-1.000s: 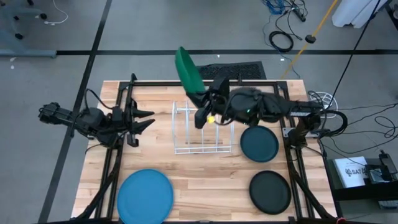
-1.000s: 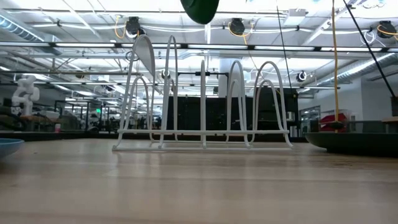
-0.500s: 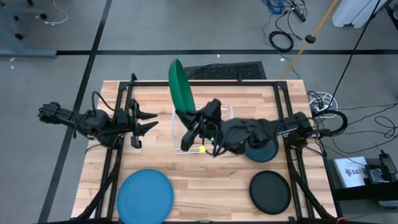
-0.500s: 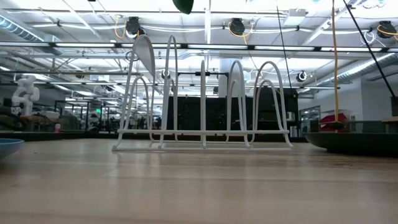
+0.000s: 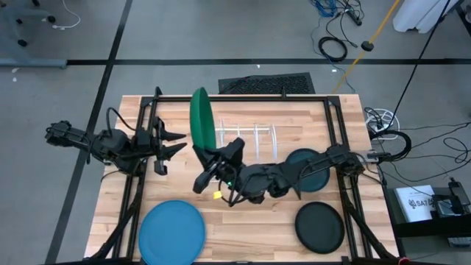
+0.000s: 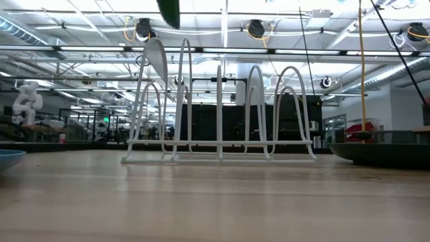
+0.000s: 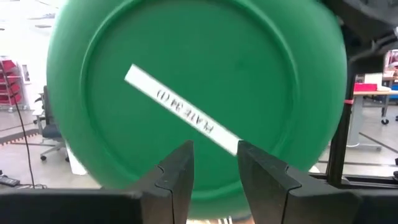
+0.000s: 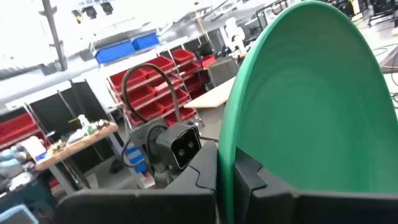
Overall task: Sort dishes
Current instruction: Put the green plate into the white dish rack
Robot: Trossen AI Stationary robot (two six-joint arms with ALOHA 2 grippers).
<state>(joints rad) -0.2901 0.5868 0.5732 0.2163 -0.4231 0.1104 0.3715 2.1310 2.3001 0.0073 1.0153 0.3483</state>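
Observation:
The large green plate (image 5: 200, 116) stands on edge in the air left of the white wire rack (image 5: 250, 138), held by my right gripper (image 5: 210, 158), which is shut on it. Its labelled face fills the left wrist view (image 7: 199, 81), and its edge shows at the top of the low view (image 6: 169, 10). My left gripper (image 5: 176, 143) is open just left of the plate, with its fingers (image 7: 180, 174) pointing at that face and touching nothing. The light blue plate (image 5: 171, 232), the dark teal plate (image 5: 309, 168) and the black plate (image 5: 320, 227) lie flat on the table. My right gripper pinches the green plate's rim (image 8: 225, 149) between its two fingers, one finger (image 8: 205, 183) on each face. The fingers come from the table's right side. The plate stands on edge beyond them, lifted clear of the table and the rack.
The rack (image 6: 218, 101) stands at the table's middle, with the right arm (image 5: 294, 173) stretched across its near side. Black frame rails (image 5: 136, 184) run along both sides of the table. Bare wood (image 5: 243, 228) lies between the light blue and black plates.
My right gripper has carried the green plate from above the rack's far side toward the table's left and near edges. The plate has turned from slanting to nearly edge-on from above, and it now faces my left gripper.

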